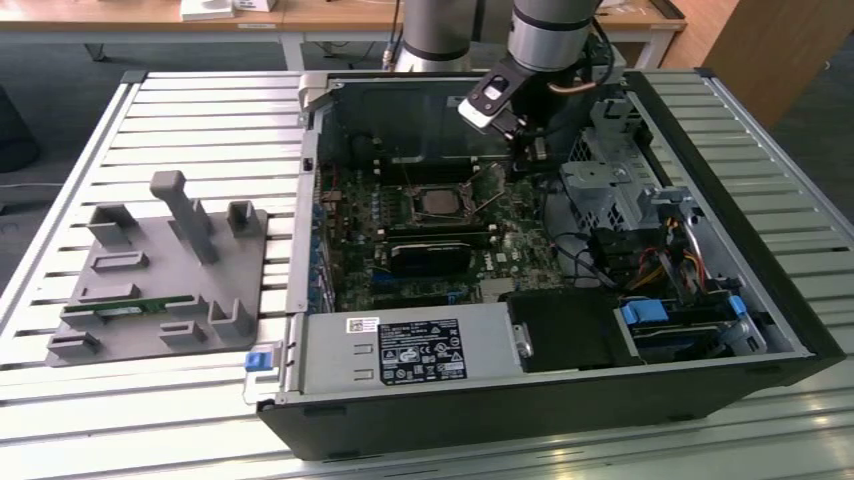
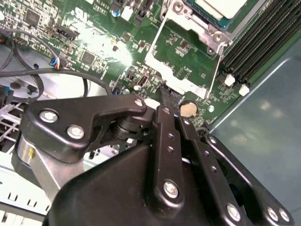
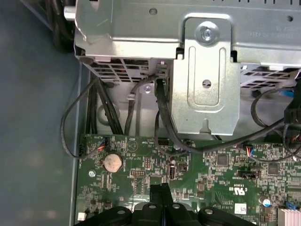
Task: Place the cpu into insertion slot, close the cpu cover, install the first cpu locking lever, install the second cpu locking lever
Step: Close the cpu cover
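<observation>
The cpu [image 1: 438,203] lies flat in the insertion slot [image 1: 412,194] in the middle of the green board, its pale silver top [image 2: 222,5] showing in the second wrist view. The cpu cover [image 2: 175,79], a thin silver frame, stands raised off the socket on the side toward my gripper. Thin metal rods [image 2: 157,40] run along its sides. My gripper [image 1: 523,165] hangs inside the case to the exterior view's right of the socket. Its black fingers are pressed together, and the tip [image 2: 167,95] is at the cover's outer edge. Both fingertips [image 3: 160,192] meet over the board.
A silver drive cage [image 3: 202,70] with black cables [image 3: 162,122] stands close beyond the gripper. A coin battery [image 3: 113,162] sits near the fingertips. Long black slots [image 2: 263,37] flank the socket. A black card [image 1: 434,255] and the power supply [image 1: 407,355] lie nearer. A grey fixture [image 1: 160,270] rests outside.
</observation>
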Robot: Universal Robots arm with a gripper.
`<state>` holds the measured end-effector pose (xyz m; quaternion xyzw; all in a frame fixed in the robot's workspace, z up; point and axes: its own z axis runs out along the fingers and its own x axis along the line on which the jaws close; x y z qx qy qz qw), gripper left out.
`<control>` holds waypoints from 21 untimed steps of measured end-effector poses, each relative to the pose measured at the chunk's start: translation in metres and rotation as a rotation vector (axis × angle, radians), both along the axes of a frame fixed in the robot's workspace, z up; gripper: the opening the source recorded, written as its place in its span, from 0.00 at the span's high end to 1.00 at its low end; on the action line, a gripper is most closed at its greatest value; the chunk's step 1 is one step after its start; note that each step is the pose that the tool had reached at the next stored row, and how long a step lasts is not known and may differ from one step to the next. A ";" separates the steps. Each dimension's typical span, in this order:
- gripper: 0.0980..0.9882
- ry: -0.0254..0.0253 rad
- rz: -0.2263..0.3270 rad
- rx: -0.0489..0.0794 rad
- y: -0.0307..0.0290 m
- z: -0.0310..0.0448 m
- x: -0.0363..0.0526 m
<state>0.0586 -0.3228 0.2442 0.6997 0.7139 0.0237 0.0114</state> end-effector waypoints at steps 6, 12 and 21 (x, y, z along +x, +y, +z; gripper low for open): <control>0.99 0.0000 0.000 0.000 0.0000 -0.0004 -0.0099; 0.99 0.0000 0.000 0.000 0.0000 -0.0006 -0.0182; 0.99 0.0000 0.000 0.000 0.0000 -0.0009 -0.0315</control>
